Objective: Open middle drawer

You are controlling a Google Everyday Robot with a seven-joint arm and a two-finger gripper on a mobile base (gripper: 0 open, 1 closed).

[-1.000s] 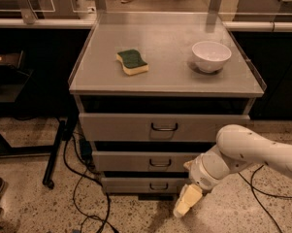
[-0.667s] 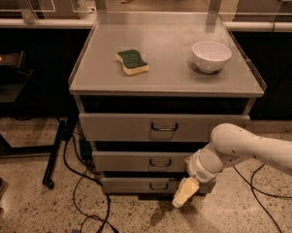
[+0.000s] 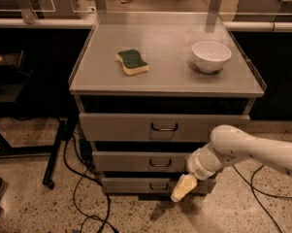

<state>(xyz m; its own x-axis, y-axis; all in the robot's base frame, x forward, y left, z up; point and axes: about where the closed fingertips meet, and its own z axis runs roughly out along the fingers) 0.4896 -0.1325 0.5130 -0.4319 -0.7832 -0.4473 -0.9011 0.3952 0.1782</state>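
The grey metal cabinet has three drawer fronts stacked under its top. The middle drawer (image 3: 136,162) is the medium-height front, with a small dark wire handle (image 3: 160,163) in a central recess. It looks closed, flush with the other fronts. My gripper (image 3: 182,188), cream-coloured at the end of the white arm (image 3: 242,152), hangs low in front of the bottom drawer (image 3: 131,185). It is below and to the right of the middle handle and does not touch it.
The taller top drawer (image 3: 121,126) sits above. On the cabinet top (image 3: 170,79) lie a green-and-yellow sponge (image 3: 132,62) and a white bowl (image 3: 211,56). Cables (image 3: 82,178) run over the floor at the left, next to a dark table leg (image 3: 56,154).
My gripper has moved a little down and to the left, closer to the drawer fronts. The drawers, sponge and bowl have not moved.
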